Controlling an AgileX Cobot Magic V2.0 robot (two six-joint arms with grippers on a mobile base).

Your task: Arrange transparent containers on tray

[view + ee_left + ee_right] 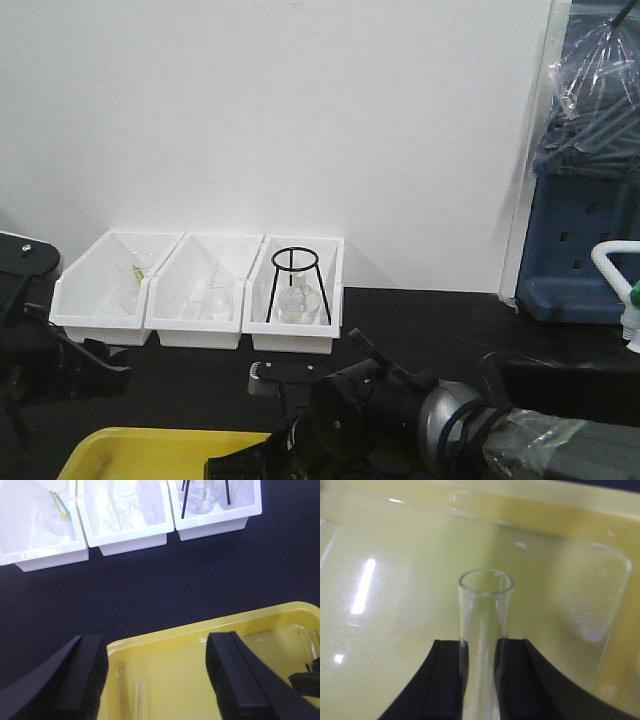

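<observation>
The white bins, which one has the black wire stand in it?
The right bin, nearest the blue crate. A black tripod stand sits over its glassware; the other two hold clear glassware.

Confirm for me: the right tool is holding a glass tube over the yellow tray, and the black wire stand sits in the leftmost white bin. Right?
Not quite. The black wire stand sits in the rightmost white bin, not the leftmost; the front-facing view shows it. The rest holds: in the right wrist view, the right tool grips a glass tube over the yellow tray.

Overhead light is glaring in streaks at nine o'clock on the shallow bright yellow plastic tray [395, 545]; the right wrist view is blurring softly.
</observation>
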